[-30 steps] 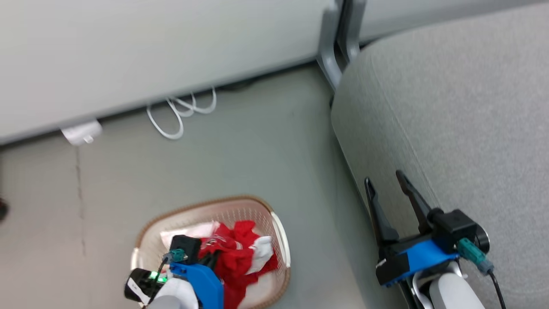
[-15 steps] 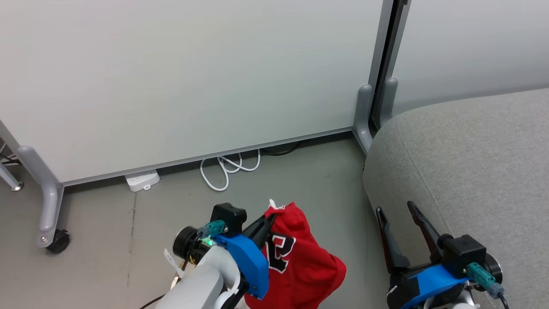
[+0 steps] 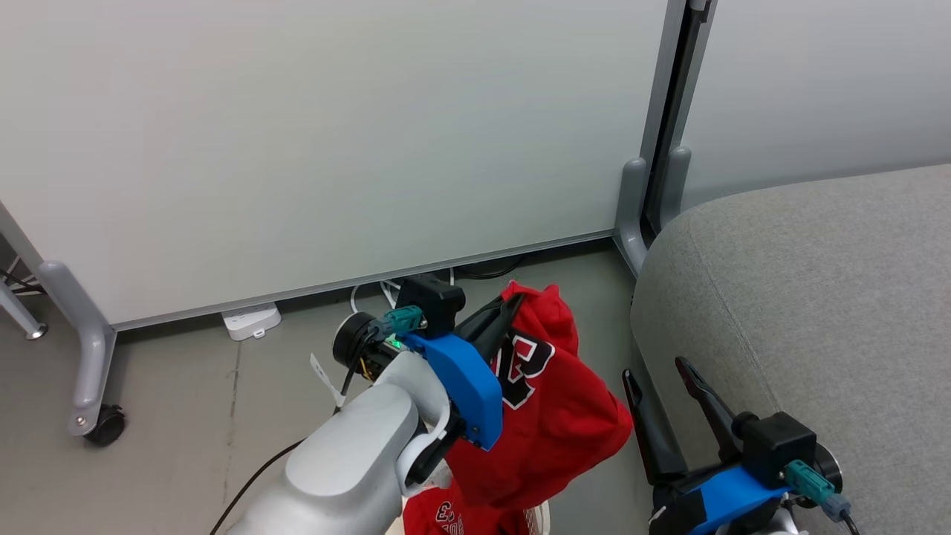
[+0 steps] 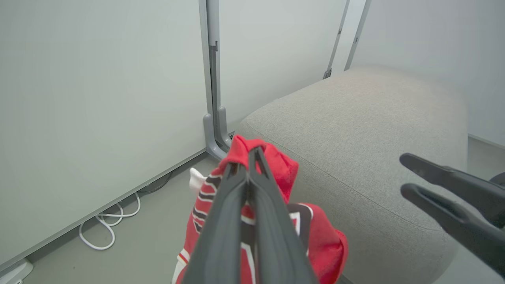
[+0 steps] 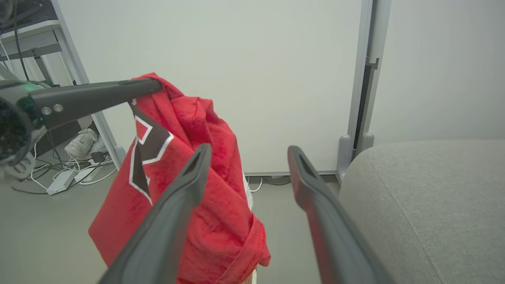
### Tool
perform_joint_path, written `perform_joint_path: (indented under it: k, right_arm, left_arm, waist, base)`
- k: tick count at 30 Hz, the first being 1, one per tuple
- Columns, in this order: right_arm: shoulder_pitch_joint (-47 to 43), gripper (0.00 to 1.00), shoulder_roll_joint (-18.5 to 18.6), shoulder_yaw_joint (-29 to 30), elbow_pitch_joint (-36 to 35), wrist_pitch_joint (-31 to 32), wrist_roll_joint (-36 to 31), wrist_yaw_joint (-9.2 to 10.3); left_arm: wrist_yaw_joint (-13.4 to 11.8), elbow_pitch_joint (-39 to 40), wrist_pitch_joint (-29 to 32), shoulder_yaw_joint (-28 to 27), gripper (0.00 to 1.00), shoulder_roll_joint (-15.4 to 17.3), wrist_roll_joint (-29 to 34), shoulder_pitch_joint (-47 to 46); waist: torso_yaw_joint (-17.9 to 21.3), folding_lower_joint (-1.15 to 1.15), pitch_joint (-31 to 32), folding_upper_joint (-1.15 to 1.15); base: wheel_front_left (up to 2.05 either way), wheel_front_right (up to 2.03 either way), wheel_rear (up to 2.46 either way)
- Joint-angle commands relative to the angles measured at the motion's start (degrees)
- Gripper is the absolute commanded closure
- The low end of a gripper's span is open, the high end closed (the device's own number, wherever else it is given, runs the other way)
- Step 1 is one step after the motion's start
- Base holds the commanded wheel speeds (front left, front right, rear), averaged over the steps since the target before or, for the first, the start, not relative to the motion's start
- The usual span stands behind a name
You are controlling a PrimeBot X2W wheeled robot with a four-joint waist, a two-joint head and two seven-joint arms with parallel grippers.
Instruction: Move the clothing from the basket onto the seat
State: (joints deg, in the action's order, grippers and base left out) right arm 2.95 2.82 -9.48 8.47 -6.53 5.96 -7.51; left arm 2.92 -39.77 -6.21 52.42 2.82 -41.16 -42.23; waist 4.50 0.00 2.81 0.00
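Red jersey [image 3: 550, 416] hangs in the air from my left gripper [image 3: 511, 305], whose fingers are pressed together on a fold at its top, long axis nearly level. The seat [image 3: 817, 297] lies to its right, rounded left edge near the jersey. My right gripper [image 3: 655, 369] hovers spread between them, holding nothing; I judge the carry goes rightward.

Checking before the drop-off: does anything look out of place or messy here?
Nothing spilled or damaged. The red jersey hangs bunched from the shut left gripper beside the seat, not yet on it. A white cable lies in loose loops on the floor near a power strip.
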Motion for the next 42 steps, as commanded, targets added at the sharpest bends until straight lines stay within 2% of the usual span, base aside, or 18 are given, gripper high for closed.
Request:
perform_joint_path:
  k: [1,15,24,32,42]
  right_arm:
    - [-0.92,0.0,0.12,-0.31,0.25,-0.32,0.68,0.04]
    - [-0.92,0.0,0.12,-2.01,1.52,0.33,1.14,0.04]
    - [3.6,0.0,0.12,-7.29,4.5,3.49,1.08,0.04]
    - [11.4,0.0,0.12,-12.61,11.17,8.08,3.22,0.04]
    - [19.17,0.0,0.12,-15.87,23.09,11.41,2.71,0.04]
  left_arm:
    - [-0.47,-0.43,-0.55,0.77,1.0,0.16,-1.14,-1.37]
    - [-0.62,-4.05,-2.82,4.78,1.0,0.15,-4.76,-2.99]
    - [-0.67,-4.21,-3.77,7.2,1.0,0.14,-7.41,-3.66]
    - [-1.37,-3.13,-4.41,10.02,1.0,0.14,-9.32,-4.38]
    - [-2.01,-2.39,-5.03,12.96,1.0,0.13,-11.67,-5.12]
  waist:
    - [0.16,0.0,0.06,0.0]
    - [0.38,0.0,-0.11,0.0]
    - [-0.24,0.0,0.39,0.0]
    - [-0.74,0.0,1.05,0.0]
    - [-0.8,0.0,1.55,0.0]
  base:
    - [0.0,0.0,0.0]
    - [0.0,0.0,0.0]
    - [0.0,0.0,0.0]
    - [0.0,0.0,0.0]
    - [0.0,0.0,0.0]
